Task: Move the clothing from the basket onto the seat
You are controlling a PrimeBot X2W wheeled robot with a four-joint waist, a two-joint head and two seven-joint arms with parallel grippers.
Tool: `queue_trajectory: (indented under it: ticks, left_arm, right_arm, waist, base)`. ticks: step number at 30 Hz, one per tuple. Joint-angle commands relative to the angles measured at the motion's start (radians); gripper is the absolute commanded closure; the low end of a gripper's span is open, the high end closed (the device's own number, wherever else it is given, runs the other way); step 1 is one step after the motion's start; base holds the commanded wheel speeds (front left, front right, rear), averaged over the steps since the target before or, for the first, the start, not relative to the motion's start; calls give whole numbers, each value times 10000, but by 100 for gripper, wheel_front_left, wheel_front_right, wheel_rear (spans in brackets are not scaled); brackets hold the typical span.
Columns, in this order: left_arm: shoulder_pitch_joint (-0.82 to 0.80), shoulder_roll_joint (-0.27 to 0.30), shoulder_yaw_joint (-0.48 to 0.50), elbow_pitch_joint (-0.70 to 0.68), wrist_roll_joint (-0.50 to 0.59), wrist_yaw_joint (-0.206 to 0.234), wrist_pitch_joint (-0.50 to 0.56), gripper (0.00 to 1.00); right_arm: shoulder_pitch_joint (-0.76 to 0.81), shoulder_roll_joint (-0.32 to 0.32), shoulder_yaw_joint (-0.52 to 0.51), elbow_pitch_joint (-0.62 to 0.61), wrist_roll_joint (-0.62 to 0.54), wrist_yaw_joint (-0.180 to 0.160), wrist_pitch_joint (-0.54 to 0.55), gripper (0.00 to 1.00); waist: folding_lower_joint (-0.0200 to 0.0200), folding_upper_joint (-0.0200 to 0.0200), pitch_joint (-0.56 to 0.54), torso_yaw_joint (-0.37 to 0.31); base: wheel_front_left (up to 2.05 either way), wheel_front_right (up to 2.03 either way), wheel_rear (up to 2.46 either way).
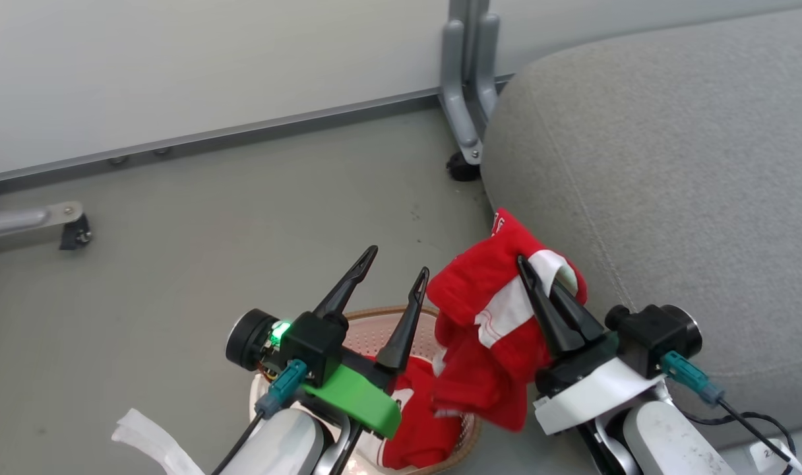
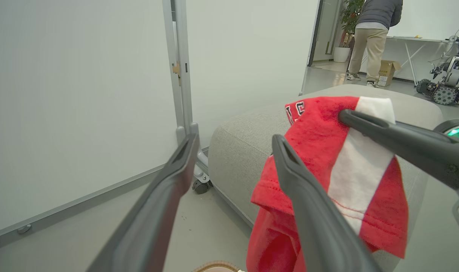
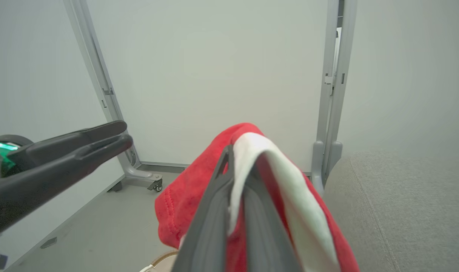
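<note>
Your right gripper (image 1: 531,272), clamped on one red garment (image 1: 480,310), holds it beside the basket (image 1: 388,311), with the seat (image 1: 671,165) at two o'clock. Your left gripper (image 1: 399,260) stands spread and empty, and the second garment (image 1: 421,422) lies inside.

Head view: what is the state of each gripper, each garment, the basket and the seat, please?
left gripper, open, holding nothing.
right gripper, shut on the lifted garment.
lifted garment, hanging from the right gripper near the edge of the seat, not on it.
second garment, lying in the basket.
basket, upright, one garment inside.
seat, no garment laid on it yet.
</note>
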Motion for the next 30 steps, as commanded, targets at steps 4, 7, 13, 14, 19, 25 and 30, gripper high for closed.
queue_trajectory:
  ticks: [4,7,13,14,19,25,30]
  left_arm:
    - [150,201,23,54,296,-168,-201,0]
    - [233,206,64,1,553,-214,-259,0]
    - [599,280,400,-443,1140,-405,-229,0]
    - [683,318,476,-486,1168,-441,-232,0]
    - [981,382,726,-507,1462,-618,-232,0]
    - [787,317,789,-388,1761,-874,-233,0]
    - [499,361,827,-379,2024,-963,-234,0]
  right_arm:
    - [367,128,-474,-409,-281,-3,-35,100]
    - [596,181,-820,-692,-467,-3,-35,100]
    - [909,259,-1046,-1332,-589,-3,-35,100]
    - [951,264,-998,-1363,-585,-3,-35,100]
    - [1041,320,-943,-1518,-466,-3,-35,100]
    - [1140,407,-1112,-1753,-455,-1,-35,100]
    - [702,488,-1398,-2126,-368,-3,-35,100]
  waist:
    - [0,0,539,-1076]
    - [0,0,714,-1510]
    - [0,0,911,-2613]
    - [0,0,924,-2851]
    - [0,0,1020,-3676]
    - [0,0,1338,-3930]
    - [0,0,1979,-3973]
  base:
    - [0,0,0]
    - [0,0,0]
    - [0,0,0]
    - [0,0,0]
    - [0,0,0]
    - [0,0,0]
    - [0,0,0]
